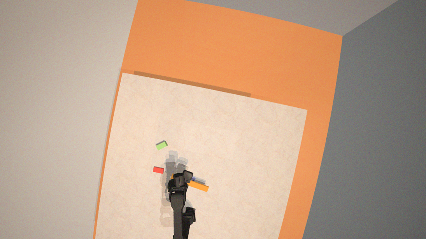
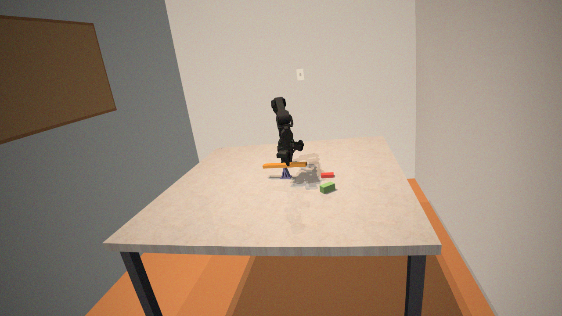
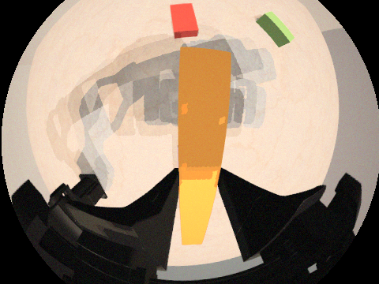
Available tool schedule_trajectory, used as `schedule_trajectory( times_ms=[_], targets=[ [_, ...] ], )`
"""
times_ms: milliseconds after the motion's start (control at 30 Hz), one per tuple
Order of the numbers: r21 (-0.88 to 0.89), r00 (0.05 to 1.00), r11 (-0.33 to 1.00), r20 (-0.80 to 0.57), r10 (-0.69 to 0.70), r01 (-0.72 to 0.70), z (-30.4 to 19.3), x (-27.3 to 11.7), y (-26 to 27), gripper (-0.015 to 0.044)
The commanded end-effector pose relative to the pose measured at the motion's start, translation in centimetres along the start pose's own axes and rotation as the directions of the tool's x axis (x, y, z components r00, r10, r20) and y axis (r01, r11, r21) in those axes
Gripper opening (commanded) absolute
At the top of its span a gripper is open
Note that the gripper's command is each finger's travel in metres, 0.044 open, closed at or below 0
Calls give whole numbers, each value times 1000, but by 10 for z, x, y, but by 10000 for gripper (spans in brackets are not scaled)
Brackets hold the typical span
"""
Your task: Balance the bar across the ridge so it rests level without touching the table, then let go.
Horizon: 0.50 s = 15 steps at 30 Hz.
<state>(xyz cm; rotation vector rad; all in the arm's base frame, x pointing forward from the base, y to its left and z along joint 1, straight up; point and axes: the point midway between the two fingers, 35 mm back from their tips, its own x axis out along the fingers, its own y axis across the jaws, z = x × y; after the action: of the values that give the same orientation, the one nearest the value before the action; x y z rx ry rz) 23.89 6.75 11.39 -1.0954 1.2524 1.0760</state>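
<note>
Pale tabletop [image 1: 231,144] [image 2: 271,220] [image 3: 130,158] beneath — black claw [image 1: 182,178] [image 2: 286,163] [image 3: 198,172] clamped on orange bar [image 1: 198,185] [image 2: 273,165] [image 3: 203,110], its middle partly hidden from above.

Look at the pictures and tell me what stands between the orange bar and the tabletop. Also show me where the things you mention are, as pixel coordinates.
The purple ridge [image 1: 193,178] [image 2: 286,173] stands between the orange bar [image 1: 198,185] [image 2: 273,165] [image 3: 203,87] and the tabletop [image 1: 237,133] [image 2: 235,216] [image 3: 296,138], as the exterior view shows.

Exterior view: ridge [image 1: 193,178] [image 2: 286,174] on tabletop [image 1: 226,134] [image 2: 235,212] [image 3: 296,150]. Bar [image 1: 198,185] [image 2: 273,165] [image 3: 203,110] above it, in the tool [image 1: 180,181] [image 2: 288,163] [image 3: 198,172]; bar-ridge contact not determinable. Right of ridge, on tabletop: rear block [image 1: 158,170] [image 2: 326,175] [image 3: 184,20]; front block [image 1: 161,145] [image 2: 327,188] [image 3: 275,29] before it, apart.
</note>
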Motion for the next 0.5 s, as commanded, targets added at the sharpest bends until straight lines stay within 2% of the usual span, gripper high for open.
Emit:
schedule_trajectory(
  times_ms=[0,467],
  targets=[
    [-3,1000,1000,-2,3,-3,0,2,1,0],
    [-3,1000,1000,-2,3,-3,0,3,1,0]
  ],
)
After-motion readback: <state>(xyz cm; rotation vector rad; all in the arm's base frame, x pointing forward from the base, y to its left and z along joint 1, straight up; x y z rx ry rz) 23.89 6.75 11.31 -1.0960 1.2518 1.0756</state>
